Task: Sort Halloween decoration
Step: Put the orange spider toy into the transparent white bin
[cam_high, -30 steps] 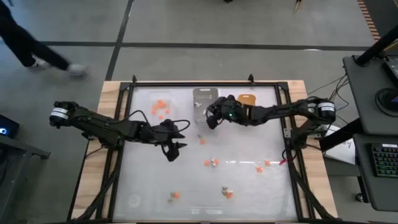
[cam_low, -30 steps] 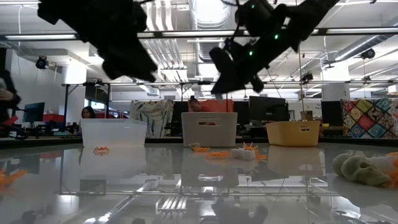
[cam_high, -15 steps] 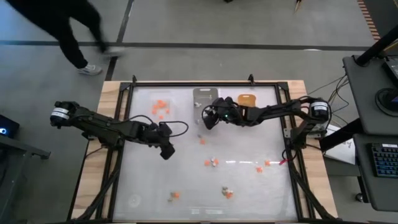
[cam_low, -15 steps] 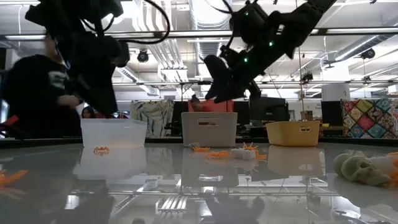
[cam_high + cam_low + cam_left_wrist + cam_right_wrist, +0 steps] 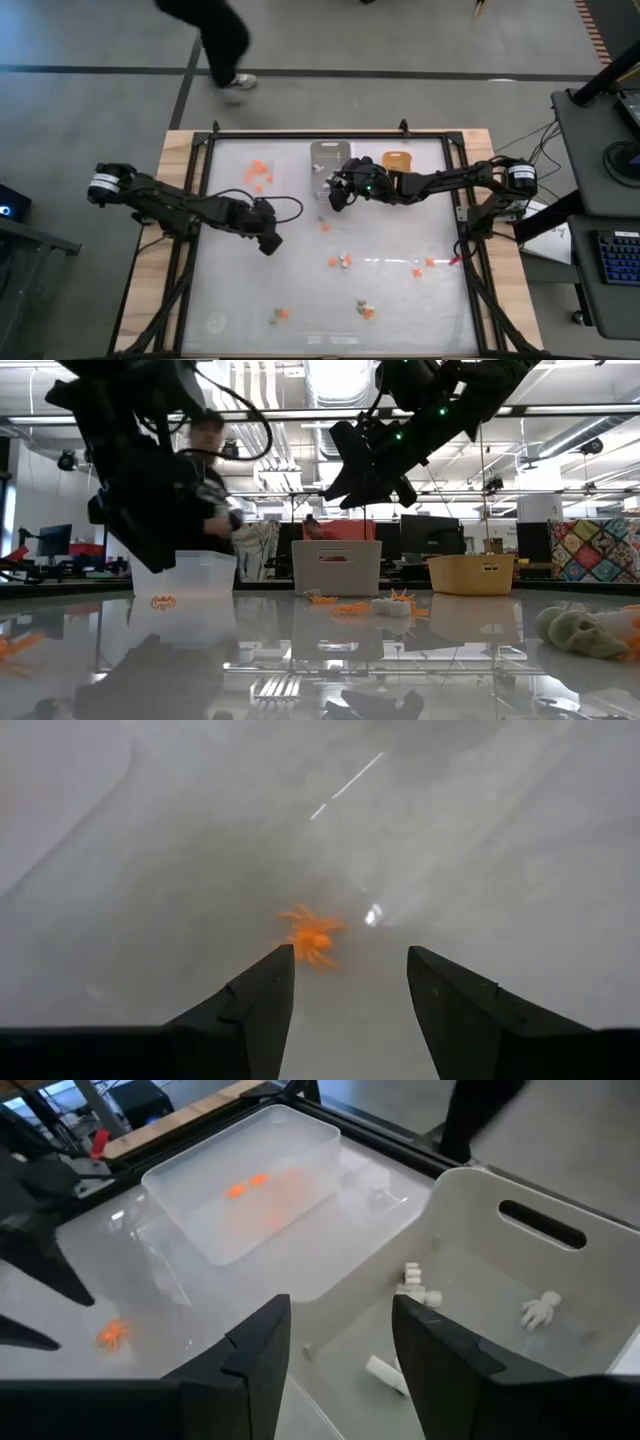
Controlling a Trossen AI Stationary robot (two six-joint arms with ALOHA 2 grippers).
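Note:
The Halloween decoration lies scattered on the clear table: an orange spider (image 5: pixel 312 935) (image 5: pixel 325 227), further orange and pale trinkets (image 5: pixel 340 262) toward the near side, and a pale skull (image 5: pixel 580 632). My left gripper (image 5: pixel 268 242) (image 5: pixel 350 960) hangs open, tipped steeply down, a little left of the spider and above the table. My right gripper (image 5: pixel 335 195) (image 5: pixel 335 1315) stands open in the air over the near edge of the grey tray (image 5: pixel 520 1280). That tray holds white bone-like pieces (image 5: pixel 420 1290). Neither gripper has anything between its fingers.
Three trays stand in a row at the far side: a clear one (image 5: pixel 258 172) with orange pieces, the grey one (image 5: pixel 330 158) and an orange-yellow one (image 5: pixel 397 160). A black frame (image 5: pixel 330 135) borders the table. A person (image 5: pixel 220 40) walks past on the floor beyond the far edge.
My right gripper has opened while staying over the grey tray's near edge. My left gripper has sunk toward the table, tipped from slanting down to pointing steeply down, and rolled, its fingers staying open. The person has walked from left to right behind the table.

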